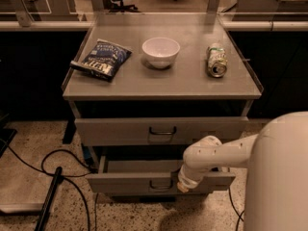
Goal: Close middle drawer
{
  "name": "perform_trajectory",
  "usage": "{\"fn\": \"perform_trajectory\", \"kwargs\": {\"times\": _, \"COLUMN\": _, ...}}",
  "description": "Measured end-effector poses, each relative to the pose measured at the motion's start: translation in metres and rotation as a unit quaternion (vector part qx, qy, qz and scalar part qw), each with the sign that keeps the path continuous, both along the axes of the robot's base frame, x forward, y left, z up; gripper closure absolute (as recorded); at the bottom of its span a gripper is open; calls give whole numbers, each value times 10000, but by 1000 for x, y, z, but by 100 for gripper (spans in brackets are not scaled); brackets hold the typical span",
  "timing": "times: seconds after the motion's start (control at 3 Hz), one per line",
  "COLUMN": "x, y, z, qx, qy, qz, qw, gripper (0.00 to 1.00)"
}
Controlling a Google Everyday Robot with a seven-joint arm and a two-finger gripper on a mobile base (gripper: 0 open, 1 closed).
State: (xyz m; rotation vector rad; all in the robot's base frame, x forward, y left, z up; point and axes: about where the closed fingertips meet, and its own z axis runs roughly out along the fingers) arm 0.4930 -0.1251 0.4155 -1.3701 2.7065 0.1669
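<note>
The grey metal cabinet (pixel 163 88) has two drawer fronts in view. The upper one (pixel 120 131) sits a little way out. The middle drawer (pixel 130 183) below it is pulled out further, a shallow tray with a flat grey front and a small dark loop handle (pixel 160 184). My gripper (pixel 183 186) is at the end of the white arm (pixel 211 155), low against the middle drawer's front, just right of the handle. The lowest drawer is hidden.
On the cabinet top lie a blue snack bag (pixel 102 59), a white bowl (pixel 160 51) and a can on its side (pixel 217 60). Black cables (pixel 57 170) run over the speckled floor at the left. Office chairs stand behind.
</note>
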Motion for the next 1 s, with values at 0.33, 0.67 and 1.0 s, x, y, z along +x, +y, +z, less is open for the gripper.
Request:
{"fn": "perform_trajectory", "kwargs": {"times": 0.33, "x": 1, "y": 1, "z": 0, "qx": -8, "qy": -9, "qz": 8, "qw": 10000, "gripper": 82}}
{"fn": "perform_trajectory", "kwargs": {"times": 0.67, "x": 1, "y": 1, "z": 0, "qx": -8, "qy": -8, "qz": 8, "qw": 10000, "gripper": 57}}
{"fn": "perform_trajectory", "kwargs": {"times": 1.0, "x": 1, "y": 1, "z": 0, "qx": -8, "qy": -8, "qz": 8, "qw": 10000, "gripper": 36}}
